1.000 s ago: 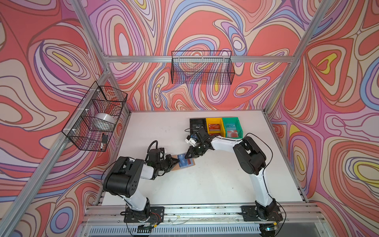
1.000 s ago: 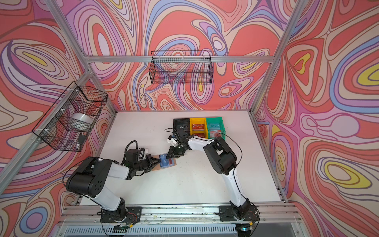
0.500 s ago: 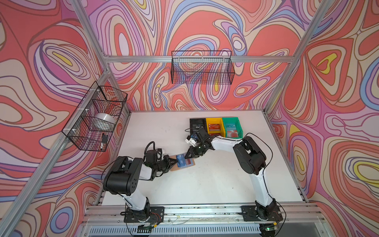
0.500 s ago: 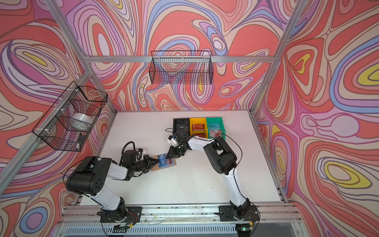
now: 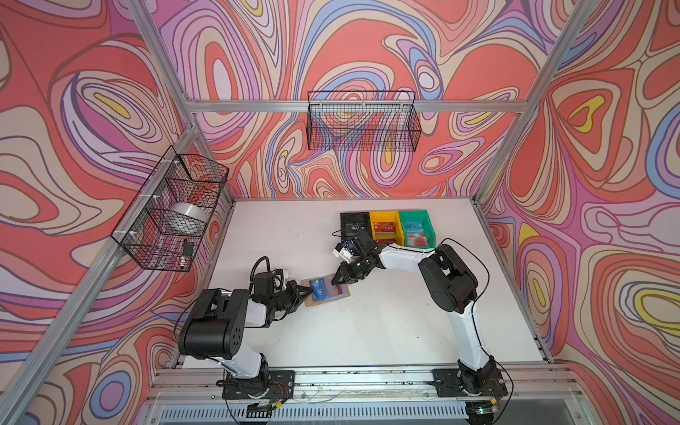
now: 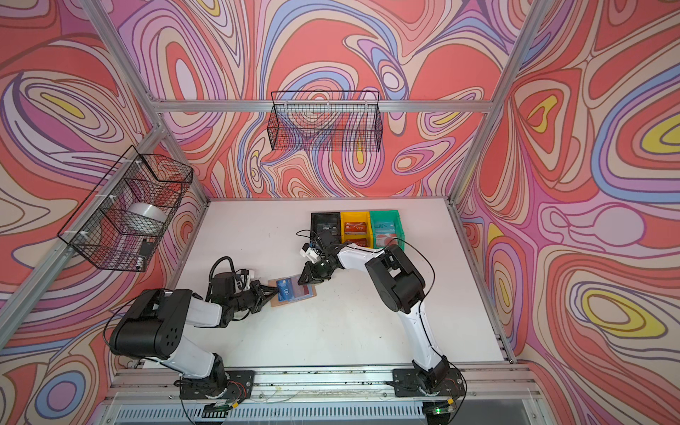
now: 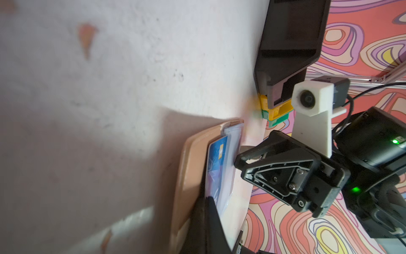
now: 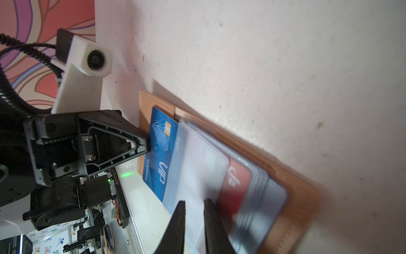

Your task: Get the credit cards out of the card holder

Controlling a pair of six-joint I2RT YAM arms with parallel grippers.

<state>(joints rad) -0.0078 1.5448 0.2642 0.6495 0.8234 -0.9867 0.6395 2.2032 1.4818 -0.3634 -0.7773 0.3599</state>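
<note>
The tan card holder (image 5: 323, 302) (image 6: 290, 302) lies open on the white table, its clear sleeves facing up. A blue credit card (image 8: 159, 149) (image 5: 318, 289) marked VIP sticks halfway out of a sleeve. My left gripper (image 5: 311, 290) (image 7: 208, 199) is shut on that card's outer edge. A red credit card (image 8: 237, 176) sits inside a deeper sleeve. My right gripper (image 5: 335, 281) (image 8: 194, 201) has its tips down on the top clear sleeve (image 8: 197, 167), at the holder's far side. Its jaws stand a narrow gap apart.
A black bin (image 5: 355, 215), a yellow bin (image 5: 383, 214) and a green bin (image 5: 414, 213) stand in a row at the back, with cards in them. Wire baskets hang on the back wall (image 5: 362, 123) and on the left wall (image 5: 173, 209).
My left wrist has drawn back a little to the left with the blue card in its grip. The right gripper has stayed on the holder.
</note>
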